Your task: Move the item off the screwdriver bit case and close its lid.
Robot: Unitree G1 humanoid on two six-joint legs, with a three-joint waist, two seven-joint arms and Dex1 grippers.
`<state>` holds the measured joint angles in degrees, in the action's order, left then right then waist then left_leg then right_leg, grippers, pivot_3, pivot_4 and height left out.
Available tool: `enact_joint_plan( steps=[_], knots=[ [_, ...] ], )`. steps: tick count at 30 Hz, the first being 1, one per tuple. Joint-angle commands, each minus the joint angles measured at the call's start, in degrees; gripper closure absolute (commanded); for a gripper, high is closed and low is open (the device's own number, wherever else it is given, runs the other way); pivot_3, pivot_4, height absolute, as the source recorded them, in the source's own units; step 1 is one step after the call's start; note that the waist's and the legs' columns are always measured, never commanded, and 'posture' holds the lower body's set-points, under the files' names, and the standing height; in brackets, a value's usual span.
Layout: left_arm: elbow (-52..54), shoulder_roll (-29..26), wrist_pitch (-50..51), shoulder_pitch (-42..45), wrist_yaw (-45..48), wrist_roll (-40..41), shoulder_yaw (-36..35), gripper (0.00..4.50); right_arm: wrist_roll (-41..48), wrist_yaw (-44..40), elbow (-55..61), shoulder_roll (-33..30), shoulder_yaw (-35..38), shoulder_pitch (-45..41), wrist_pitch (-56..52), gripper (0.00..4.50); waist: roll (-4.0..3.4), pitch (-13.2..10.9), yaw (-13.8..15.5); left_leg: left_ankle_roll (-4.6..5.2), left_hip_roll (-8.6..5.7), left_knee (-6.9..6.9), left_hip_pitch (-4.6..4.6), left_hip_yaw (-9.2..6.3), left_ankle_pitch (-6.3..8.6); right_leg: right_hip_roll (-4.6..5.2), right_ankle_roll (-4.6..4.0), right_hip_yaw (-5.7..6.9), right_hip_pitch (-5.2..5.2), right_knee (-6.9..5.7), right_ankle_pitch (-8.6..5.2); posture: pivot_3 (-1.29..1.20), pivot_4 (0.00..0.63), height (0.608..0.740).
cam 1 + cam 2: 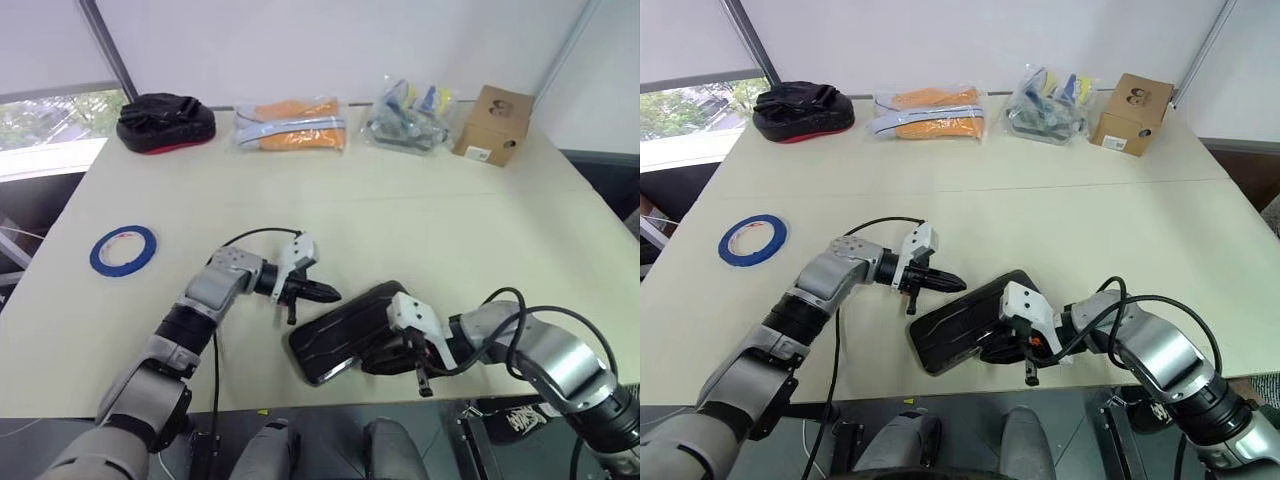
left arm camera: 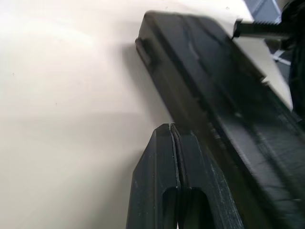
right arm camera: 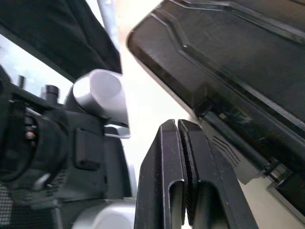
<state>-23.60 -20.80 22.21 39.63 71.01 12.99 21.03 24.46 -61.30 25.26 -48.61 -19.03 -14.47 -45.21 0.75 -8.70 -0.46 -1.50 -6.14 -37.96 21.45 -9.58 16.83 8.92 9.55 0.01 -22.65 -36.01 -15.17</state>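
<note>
Lying near the table's near edge, the case (image 1: pixel 345 330) is seen with its lid (image 1: pixel 965 325) down.
The tape roll (image 1: pixel 123 249) is set far left; both the left gripper (image 1: pixel 322 293) and the right gripper (image 1: pixel 422 378) are pinched together beside the case.

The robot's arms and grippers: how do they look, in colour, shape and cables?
Both arms have silver-grey rounded shells over black joints. Each wrist carries a white block, and a thin black cable loops beside each arm. The left gripper and right gripper each have two slim black fingers.
</note>
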Motion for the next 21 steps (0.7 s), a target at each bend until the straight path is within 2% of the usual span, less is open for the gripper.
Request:
enact_joint_plan(
  steps=[1, 8, 21],
  knots=[
    [0.1, 1.2, -2.1, 0.1, 0.0, -1.1, 0.0, 4.5, -4.6, 1.5, -1.9, -1.6, -0.9, 0.4, 2.6, 4.47, -0.01, 0.0, 0.0, 0.0, -0.01, 0.0, 0.02, 0.0, 0.0, 0.01, 0.0, 0.0, -0.02, 0.0, 0.0, 0.0, 0.15, 0.74],
    [0.2, 4.7, -2.9, -0.9, -0.9, -2.6, 0.6, 4.5, -9.0, 1.5, -2.0, -4.5, -1.3, 0.9, 7.3, 4.47, 0.0, -0.1, 0.3, -0.09, -0.03, 0.01, 0.12, 0.02, -0.05, 0.05, 0.0, -0.01, -0.08, 0.03, 0.0, 0.0, 0.15, 0.74],
    [1.0, 6.5, -4.3, -2.7, -0.7, -4.2, 1.5, 4.5, -10.7, 4.2, -3.4, -2.3, -0.4, -3.0, 7.4, 4.47, 0.01, -0.1, 1.0, -0.06, -0.03, 0.01, 0.1, 0.03, -0.03, 0.04, 0.0, -0.01, -0.06, 0.04, 0.0, 0.0, 0.15, 0.74]
  ],
)
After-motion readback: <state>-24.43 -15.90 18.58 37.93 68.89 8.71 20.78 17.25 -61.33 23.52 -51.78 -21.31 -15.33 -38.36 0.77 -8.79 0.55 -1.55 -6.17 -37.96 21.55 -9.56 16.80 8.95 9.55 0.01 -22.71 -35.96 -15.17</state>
